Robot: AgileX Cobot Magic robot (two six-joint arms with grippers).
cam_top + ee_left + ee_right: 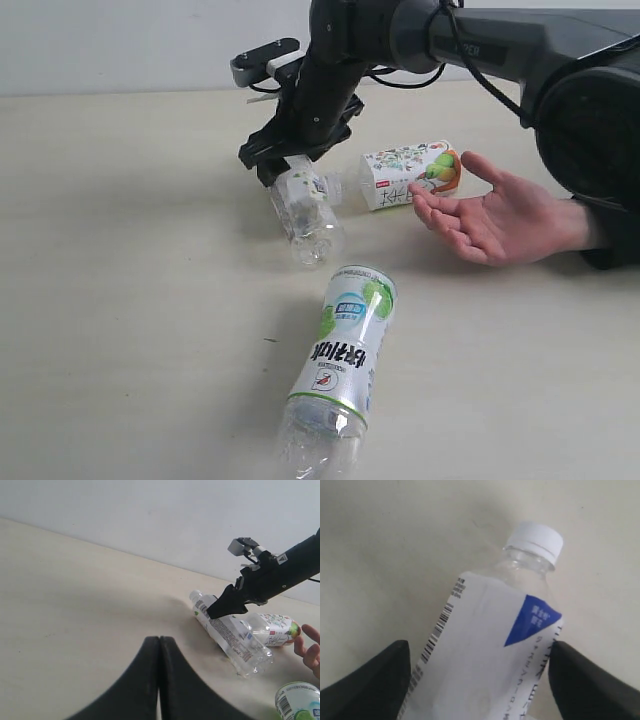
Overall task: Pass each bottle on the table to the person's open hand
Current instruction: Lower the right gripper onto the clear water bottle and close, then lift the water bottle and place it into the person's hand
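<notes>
- Nearest you, the lime-label bottle (345, 375) lies on its side at the near edge of the counter (120, 280). Its clear end points toward that edge.
- Further in, toward the far edge, the white-blue bottle (303, 215) also lies flat on the counter.
- Your right claw (272, 165) is down over the capped end of that bottle, jaws spread wide. One dark finger (367, 680) stands on each side of the label.
- The fingers sit close against the label, but you cannot tell whether they press it. The bottle rests on the counter.
- Its white cap (534, 540) shows beyond the fingers in the right wrist view.
- The floral-label bottle (410, 175) lies on its side just beside the white-blue one, on the right.
- The person's hand (490, 220) rests open, palm up, near the counter's right edge. Its fingertips are just at the floral bottle.
- Your left claw (159, 641) is closed, its fingers pressed together with nothing between them, well apart from the bottles.
</notes>
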